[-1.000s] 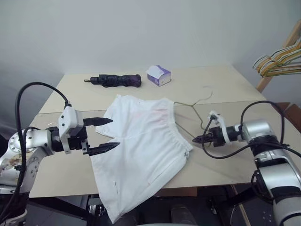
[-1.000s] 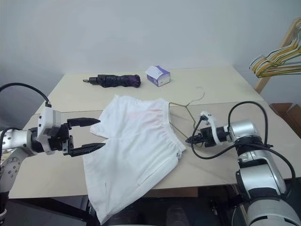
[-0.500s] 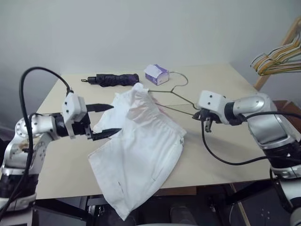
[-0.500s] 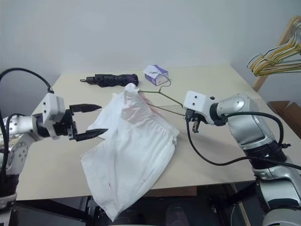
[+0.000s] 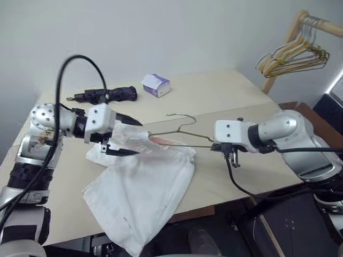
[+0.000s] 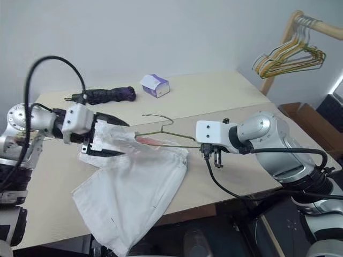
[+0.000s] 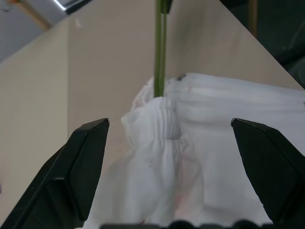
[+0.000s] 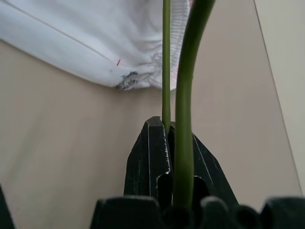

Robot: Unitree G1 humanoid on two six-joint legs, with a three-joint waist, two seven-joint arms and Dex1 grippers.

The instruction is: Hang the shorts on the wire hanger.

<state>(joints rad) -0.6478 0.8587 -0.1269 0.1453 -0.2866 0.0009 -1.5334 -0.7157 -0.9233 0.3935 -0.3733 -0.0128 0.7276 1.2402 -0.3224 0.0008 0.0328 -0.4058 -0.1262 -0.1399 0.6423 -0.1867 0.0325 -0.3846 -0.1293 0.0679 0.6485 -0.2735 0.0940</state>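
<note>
The white shorts (image 5: 144, 182) lie crumpled on the table (image 5: 225, 96), one leg drooping over the front edge. The thin wire hanger (image 5: 179, 134) is held above the table, hook (image 5: 182, 115) pointing away from me. My right gripper (image 5: 217, 145) is shut on the hanger's near corner; the right wrist view has both wires (image 8: 164, 57) pinched between its fingers (image 8: 147, 152). The hanger's far end runs into the bunched elastic waist (image 7: 162, 124). My left gripper (image 5: 122, 137) is open, its fingers (image 7: 86, 167) standing either side of that bunch without touching it.
A folded dark umbrella (image 5: 104, 95) and a small purple-white tissue box (image 5: 156, 85) lie at the table's back. A wooden rack with several hangers (image 5: 292, 53) stands off the table's right rear corner.
My right gripper has lifted the hanger off the table and drawn it inward, bunching the waist on its far end. My left gripper has moved in around that bunch. The camera has swung right.
</note>
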